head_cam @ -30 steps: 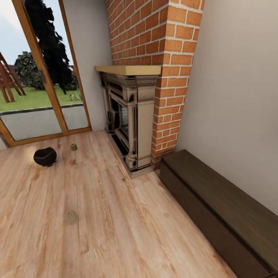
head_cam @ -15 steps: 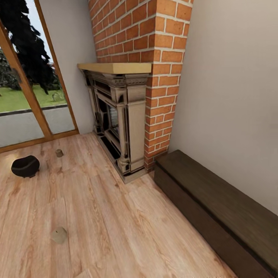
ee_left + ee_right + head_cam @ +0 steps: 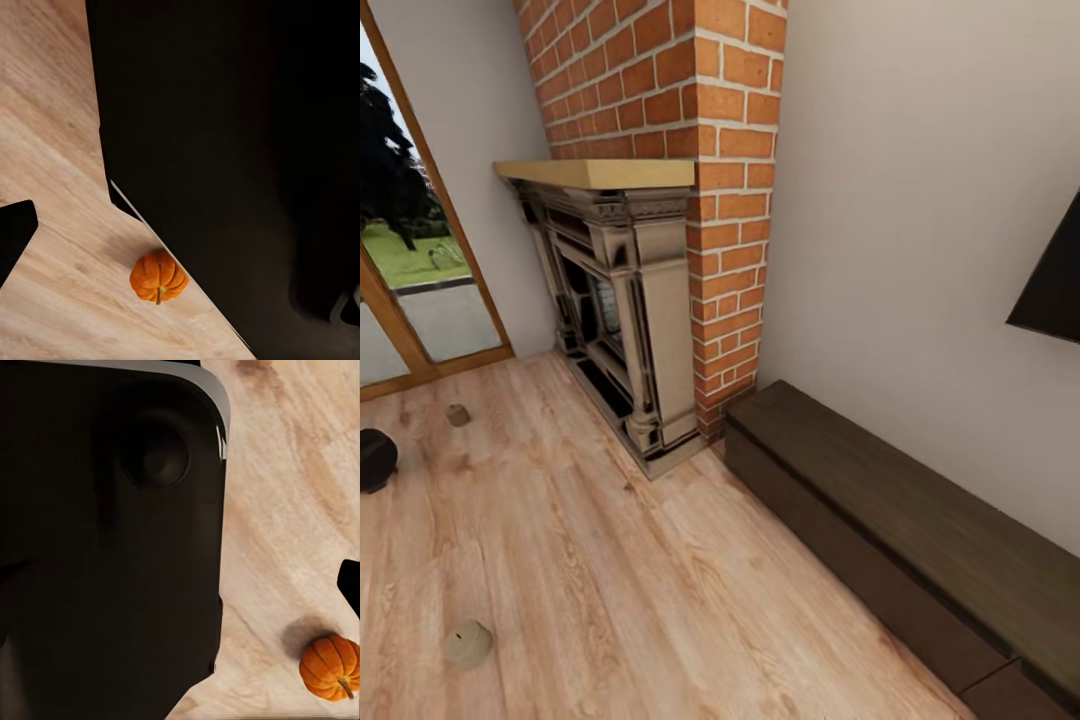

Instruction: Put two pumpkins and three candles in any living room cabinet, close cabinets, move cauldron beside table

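Grippers are not showing their fingers clearly, so I cannot tell whether either is spread or pressed together; dark robot bodywork is blocking much of both wrist views. Beside that dark bulk a small ribbed orange pumpkin (image 3: 158,277) is lying on the pale wood floor (image 3: 52,150), its stubby stem pointing outward. From the head view, the cabinet (image 3: 920,540) is running long, low and dark brown along the beige wall, closed, just beside the brick fireplace (image 3: 625,310). Far left, the matte black cauldron (image 3: 374,459) is sitting on the floor, partly cut off. Two small tan candles (image 3: 467,643) (image 3: 457,414) are resting well apart on the boards. No writing is readable anywhere.
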